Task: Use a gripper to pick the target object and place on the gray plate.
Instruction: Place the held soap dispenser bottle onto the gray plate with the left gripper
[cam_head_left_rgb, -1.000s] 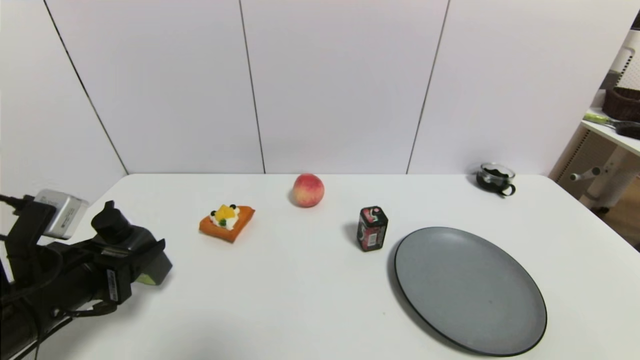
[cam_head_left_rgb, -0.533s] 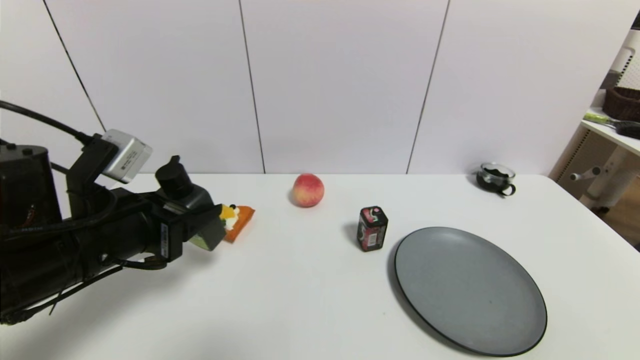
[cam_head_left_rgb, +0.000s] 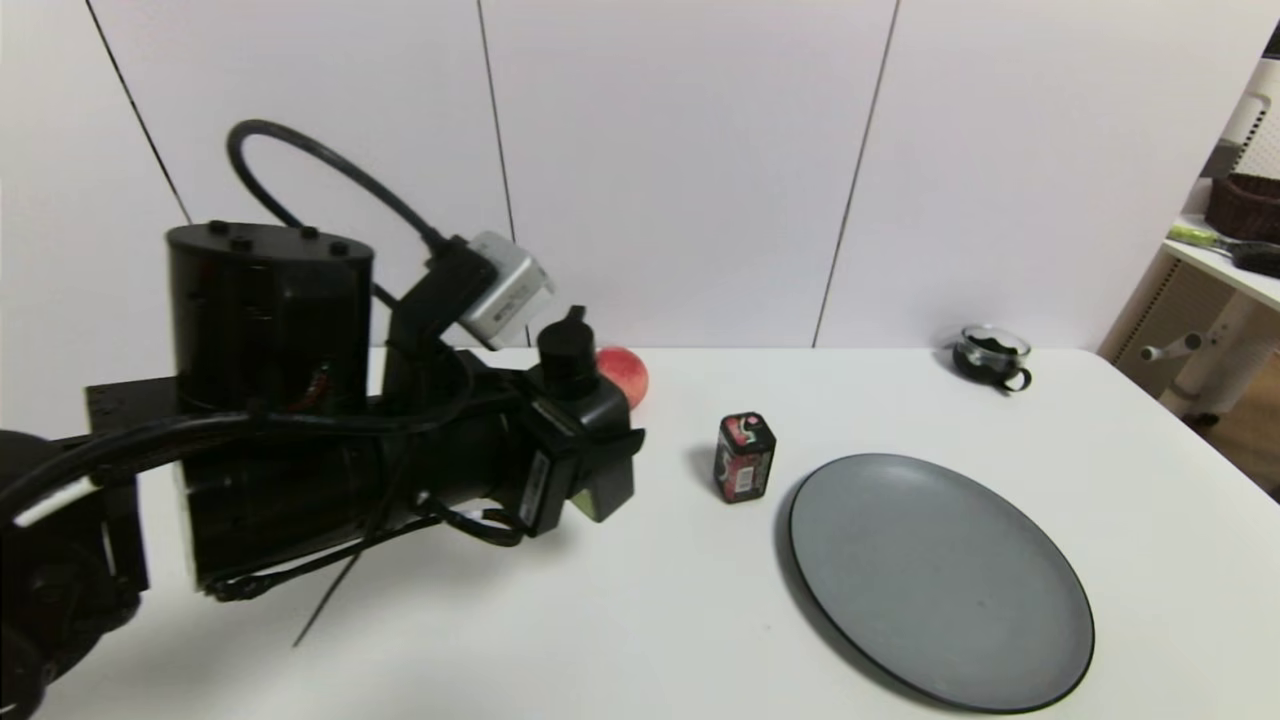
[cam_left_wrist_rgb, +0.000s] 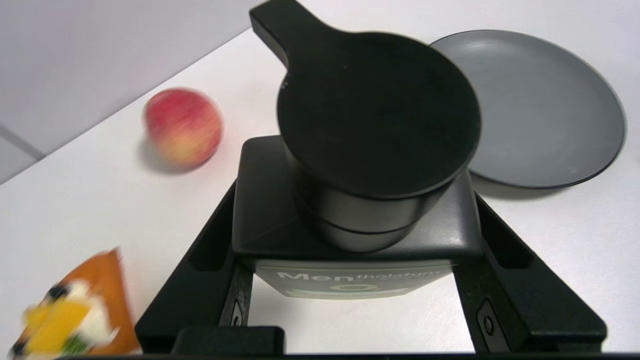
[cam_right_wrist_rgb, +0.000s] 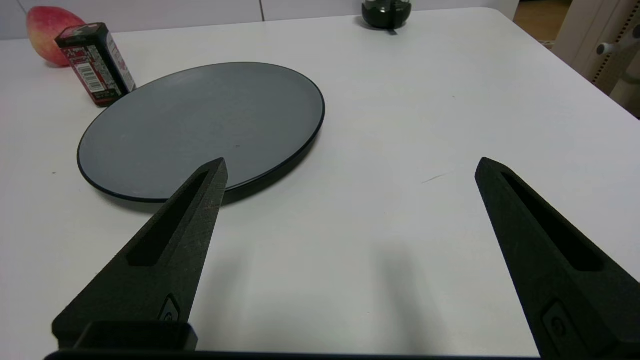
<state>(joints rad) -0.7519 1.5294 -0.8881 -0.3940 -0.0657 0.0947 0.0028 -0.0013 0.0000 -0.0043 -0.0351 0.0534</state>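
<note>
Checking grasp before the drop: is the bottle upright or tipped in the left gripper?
Upright. In the head view the bottle sits cap-up between the left gripper's closed fingers, lifted off the table.

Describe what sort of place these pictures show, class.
Probably a robot test lab: a bare white table against plain wall panels, with props like a fake peach and gray plate, and an equipment shelf beside.

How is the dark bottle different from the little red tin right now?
The bottle is charcoal with a green label and a black spouted cap; the tin is red and black with no spout. The bottle is clamped in the left tool above the table; the tin stands free on the table near the plate. Both are small, boxy and upright.
</note>
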